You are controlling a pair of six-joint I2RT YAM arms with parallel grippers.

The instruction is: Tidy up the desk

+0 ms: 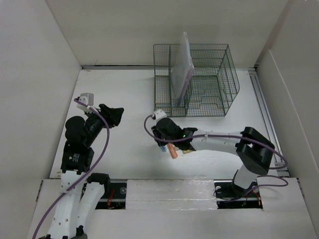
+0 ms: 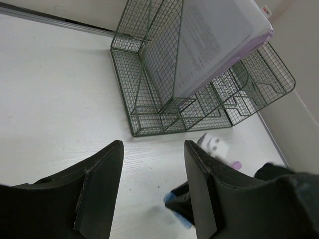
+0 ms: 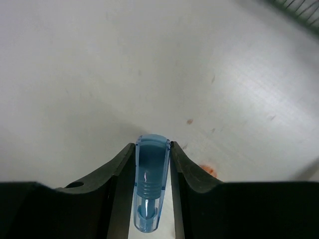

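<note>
My right fingers (image 3: 180,164) are pinched narrow on a blue pen (image 3: 151,169). It runs lengthwise between them, its rounded end pointing out over the white table (image 1: 124,89). The table spreads under both arms. The wire basket (image 1: 230,69) stands at its far side, beyond and a little right of this pen (papers (image 1: 182,64) upright inside). My left fingers (image 2: 102,184) hang wide and empty, farther off, so the right arm is nearer.

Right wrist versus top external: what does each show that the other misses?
Right wrist only: the right gripper clamping the ribbed blue cap from both sides, reddish specks on the desk. Top external only: upright papers in the wire organizer, left gripper, an orange object beside the right gripper. Shared: blue cap, white desk.
</note>
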